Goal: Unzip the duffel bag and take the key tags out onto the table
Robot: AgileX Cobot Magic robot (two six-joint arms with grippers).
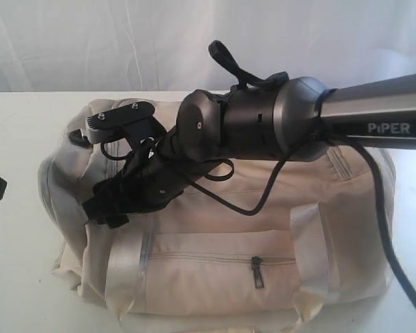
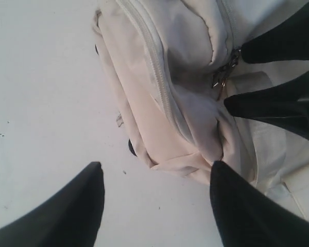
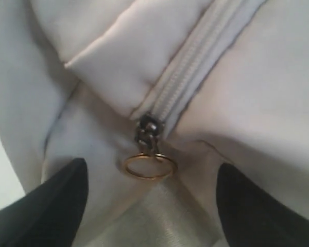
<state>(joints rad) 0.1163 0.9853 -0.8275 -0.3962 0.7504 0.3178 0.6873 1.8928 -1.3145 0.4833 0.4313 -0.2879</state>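
So the white counter is carrying the cream duffel bag, which lies lengthwise, parallel to the counter's far edge, with bare counter showing past its left end. The main zip looks closed, so I'd say the unzipping hasn't really started.

The right arm reaches right across the top of the bag to get at that left end, because that's where the main zip's puller is parked. The right fingers are spread wide and have hold of nothing. They sit either side of the dark zipper pull, lined up so that closing would pinch it. My guess is that's the whole point of the pose.

The left fingers are also open and empty, hovering over bare counter just off the same end of the bag. That looks to me like a spot to steady the fabric from, or just to keep clear.

A little brass ring hangs off the pull and lies flat on the fabric, so it could be fiddly to catch.

The key tags aren't visible anywhere. I assume they're inside the bag.
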